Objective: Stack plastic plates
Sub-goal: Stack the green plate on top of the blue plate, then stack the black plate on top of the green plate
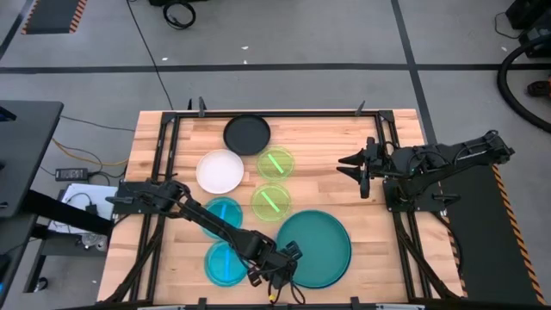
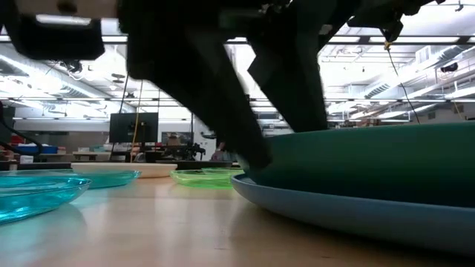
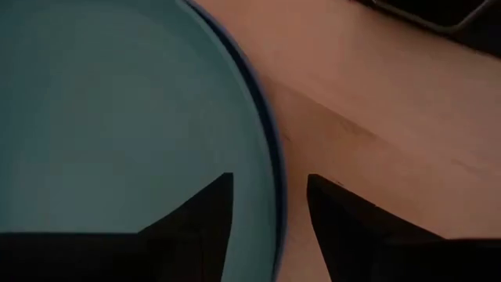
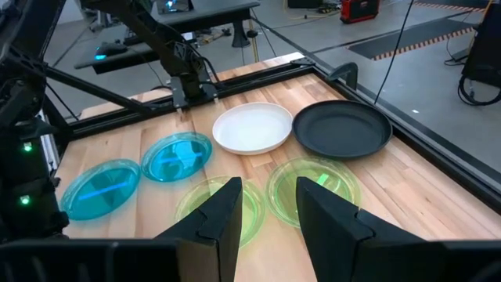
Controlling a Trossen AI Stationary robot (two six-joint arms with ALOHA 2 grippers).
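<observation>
Teal plate [image 1: 317, 245] stacked on blue plate [image 2: 349, 215], near rim straddled by left gripper [image 1: 284, 258], jaws apart, right gripper [image 1: 357, 164] parked far right, jaws apart, no writing legible.

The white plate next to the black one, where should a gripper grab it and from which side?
Grip the white plate by its raised rim, one finger inside and one outside. It lies flat on the table, so only the upturned edge gives purchase. Come from above at its left edge, which looks clear; the black plate and a lime-green plate crowd the other side. The left gripper is nearer.
</observation>
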